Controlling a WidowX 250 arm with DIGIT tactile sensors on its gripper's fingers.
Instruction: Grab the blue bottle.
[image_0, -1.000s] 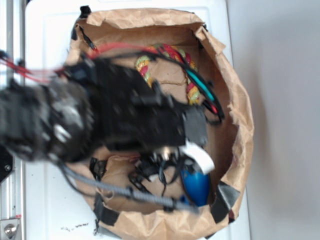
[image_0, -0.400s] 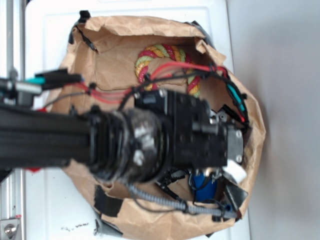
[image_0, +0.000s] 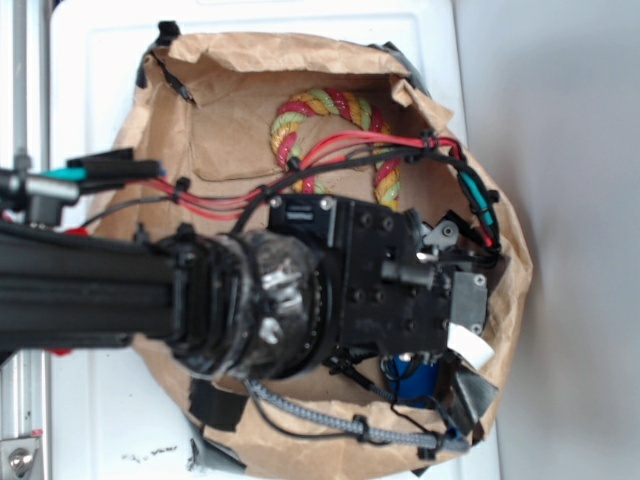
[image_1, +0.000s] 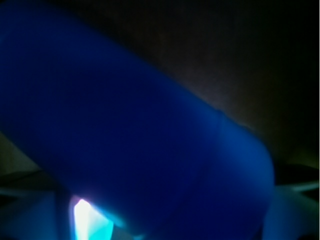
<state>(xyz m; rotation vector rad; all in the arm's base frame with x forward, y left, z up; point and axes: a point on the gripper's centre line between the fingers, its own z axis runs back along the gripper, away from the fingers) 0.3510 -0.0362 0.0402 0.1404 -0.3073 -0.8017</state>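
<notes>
Gripper (image_0: 425, 365) is low over the blue bottle (image_1: 135, 145); finger spacing cannot be told; risk: the smooth body may slip sideways against the paper bag (image_0: 505, 250).

One blue bottle (image_0: 408, 378) is showing, mostly hidden under the arm in the exterior view and filling the wrist view (image_1: 135, 145). One red-yellow-green rope toy (image_0: 335, 125) is lying in the paper bag (image_0: 250, 60), and there is one such bag, torn open, sitting on one white surface (image_0: 110, 60). One robot arm (image_0: 200, 300) is reaching in, carrying one tool, which is not showing clearly.
</notes>
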